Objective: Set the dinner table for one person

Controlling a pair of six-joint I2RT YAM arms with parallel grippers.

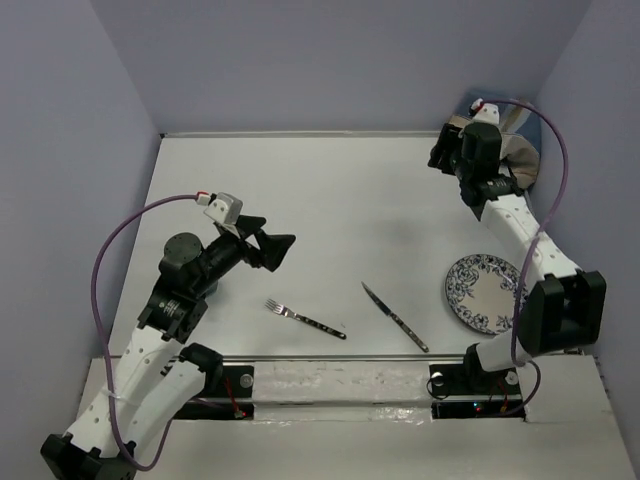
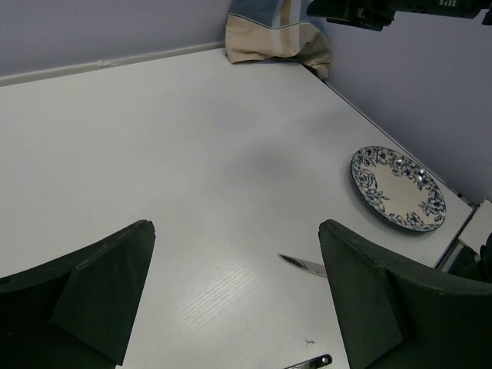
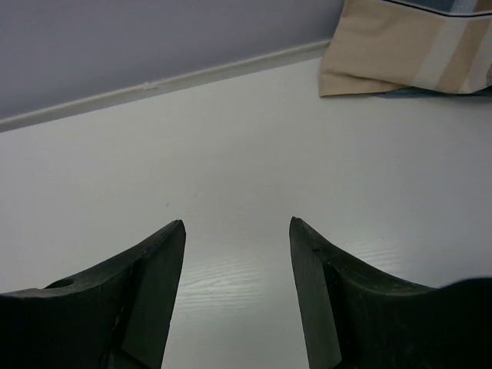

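The white dinner table (image 1: 330,200) fills the view. A blue-patterned plate (image 1: 484,292) lies near the right front; it also shows in the left wrist view (image 2: 398,188). A knife (image 1: 394,316) and a fork (image 1: 305,319) lie near the front middle. The knife tip shows in the left wrist view (image 2: 301,264). A plaid placemat (image 1: 520,158) is bunched in the far right corner, seen too in the left wrist view (image 2: 273,34) and the right wrist view (image 3: 415,46). My left gripper (image 1: 280,250) is open and empty above the table's left side. My right gripper (image 1: 441,155) is open and empty beside the placemat.
Pale lavender walls (image 1: 330,60) close the table on three sides. A metal rail (image 1: 330,357) runs along the front edge by the arm bases.
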